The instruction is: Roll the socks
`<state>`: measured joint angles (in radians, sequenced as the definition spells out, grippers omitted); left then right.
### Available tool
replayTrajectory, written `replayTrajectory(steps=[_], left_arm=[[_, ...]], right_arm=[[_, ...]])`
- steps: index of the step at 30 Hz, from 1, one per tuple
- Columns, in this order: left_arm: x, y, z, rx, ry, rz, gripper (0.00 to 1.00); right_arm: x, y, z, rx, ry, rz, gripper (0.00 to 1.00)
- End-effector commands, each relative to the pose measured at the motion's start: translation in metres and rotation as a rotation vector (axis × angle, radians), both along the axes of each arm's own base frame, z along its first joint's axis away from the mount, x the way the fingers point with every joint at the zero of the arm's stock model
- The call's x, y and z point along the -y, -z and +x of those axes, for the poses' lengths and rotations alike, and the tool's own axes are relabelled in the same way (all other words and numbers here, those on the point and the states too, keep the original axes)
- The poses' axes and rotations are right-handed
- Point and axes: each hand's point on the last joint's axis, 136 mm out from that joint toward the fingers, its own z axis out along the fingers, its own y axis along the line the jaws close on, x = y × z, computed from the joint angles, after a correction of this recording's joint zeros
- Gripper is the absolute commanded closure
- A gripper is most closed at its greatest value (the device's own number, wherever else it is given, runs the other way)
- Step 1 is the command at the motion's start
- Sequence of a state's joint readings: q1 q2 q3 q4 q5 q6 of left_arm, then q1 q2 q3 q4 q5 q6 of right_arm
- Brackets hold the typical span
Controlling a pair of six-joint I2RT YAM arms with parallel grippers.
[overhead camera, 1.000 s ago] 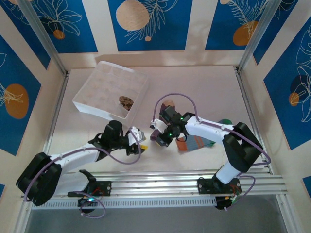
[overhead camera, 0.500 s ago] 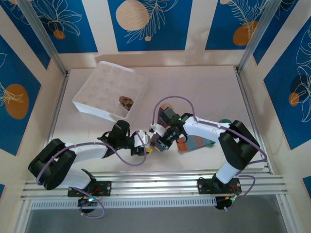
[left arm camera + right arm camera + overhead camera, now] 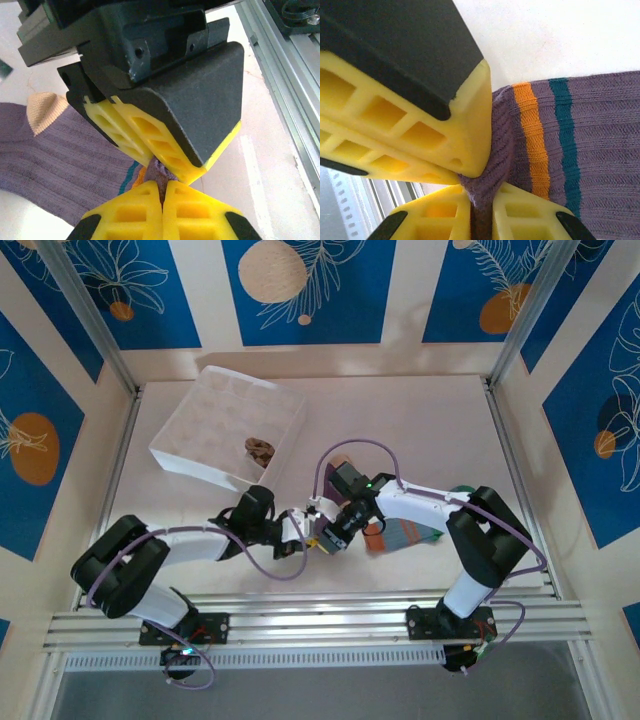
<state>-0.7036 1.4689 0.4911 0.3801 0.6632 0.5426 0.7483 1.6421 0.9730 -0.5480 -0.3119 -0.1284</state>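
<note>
White gridded box (image 3: 222, 420) sits at the far left of the table (image 3: 430, 430), with the brown sock (image 3: 259, 448) in one of its near compartments. The blue-grey striped sock (image 3: 402, 537) lies flat to the right, partly under the right arm.

At the near middle the two tools meet tip to tip. The left gripper (image 3: 162, 187) is pressed closed on a bunched edge of the purple sock (image 3: 60, 160). The right gripper (image 3: 481, 200) pinches the same fold from the other side.

From above, the arms hide part of that sock. The left wrist view shows its tan heel, and the right wrist view its orange and teal stripes.
</note>
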Motion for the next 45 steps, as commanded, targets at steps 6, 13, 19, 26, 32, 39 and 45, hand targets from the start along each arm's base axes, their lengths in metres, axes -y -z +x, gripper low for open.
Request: replayTrajectory(steps=[6,13,19,26,32,39,45], left_arm=[[0.01,-0.003,-0.009,-0.104,0.023,-0.039,1.0],[0.017,0.012,0.005,-0.274,-0.082,-0.006,1.0],[0.022,0.026,0.017,-0.437,-0.161,0.032,1.0],[0.019,0.042,0.031,-0.573,-0.254,0.122,1.0],[0.014,0.048,0.036,-0.644,-0.321,0.159,1.0],[0.012,0.053,0.04,-0.691,-0.37,0.171,1.0],[0.012,0.055,0.042,-0.7,-0.393,0.176,1.0]], right_arm=[[-0.002,-0.015,0.011,0.004,0.088,0.064,0.71],[0.019,-0.024,0.042,0.035,0.312,0.011,0.56],[0.036,-0.033,0.052,-0.024,0.525,0.107,0.53],[0.043,-0.019,0.046,-0.081,0.61,0.121,0.51],[0.046,-0.004,0.045,-0.089,0.632,0.088,0.51],[0.052,0.017,0.046,-0.118,0.685,-0.008,0.53],[0.046,0.029,0.042,-0.147,0.68,-0.072,0.54]])
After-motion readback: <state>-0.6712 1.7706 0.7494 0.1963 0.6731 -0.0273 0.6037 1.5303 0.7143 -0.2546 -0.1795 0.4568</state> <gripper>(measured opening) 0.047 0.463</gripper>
